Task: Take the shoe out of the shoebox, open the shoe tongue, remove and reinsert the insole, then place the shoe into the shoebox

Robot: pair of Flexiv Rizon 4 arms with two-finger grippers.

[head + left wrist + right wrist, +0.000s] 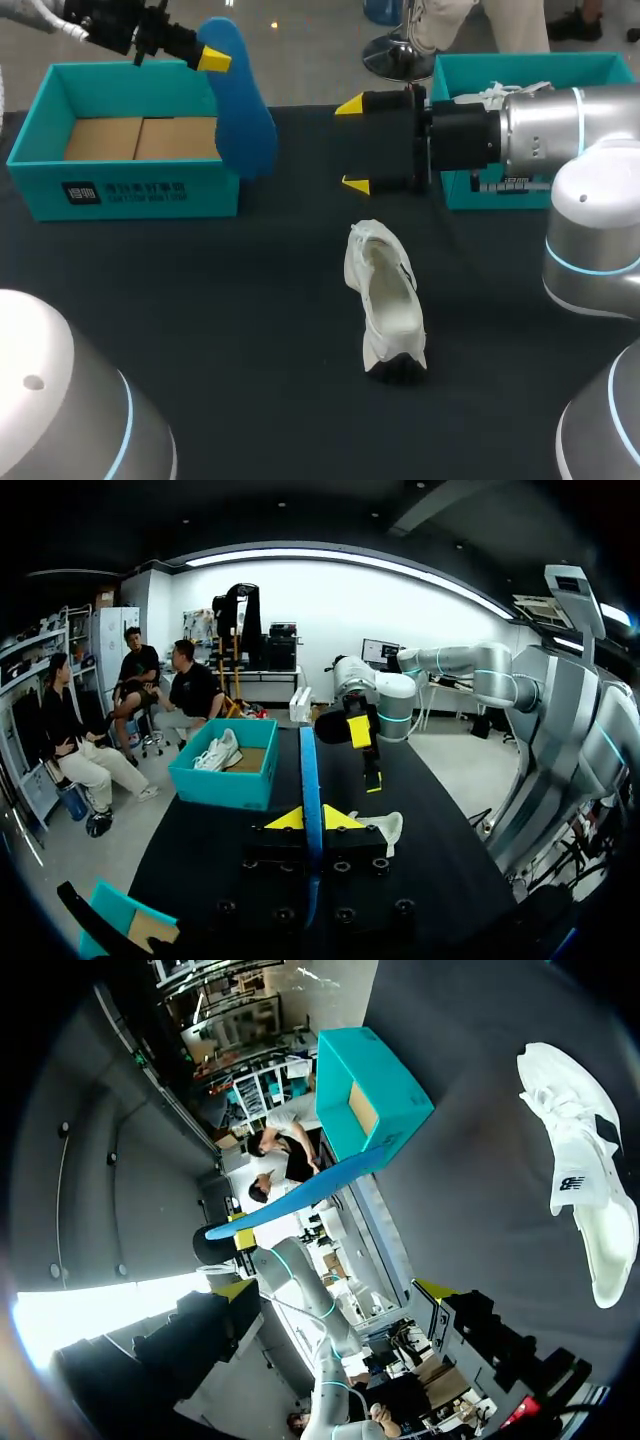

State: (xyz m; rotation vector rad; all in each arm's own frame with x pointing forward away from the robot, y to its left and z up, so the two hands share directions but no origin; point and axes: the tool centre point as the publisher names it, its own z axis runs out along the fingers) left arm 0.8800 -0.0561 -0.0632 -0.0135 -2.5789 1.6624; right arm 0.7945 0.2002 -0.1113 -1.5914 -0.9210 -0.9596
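My left tool [312,820] gripping the blue insole [243,100] upright by the teal shoebox [130,190], my right tool [352,145] hanging released above the bench [200,320], the white shoe [385,300] lying there, outside the box.

Qty: 2 teal shoeboxes [150,190] [520,66], 2 white shoes [385,300] [510,94], 1 blue insole [243,110].
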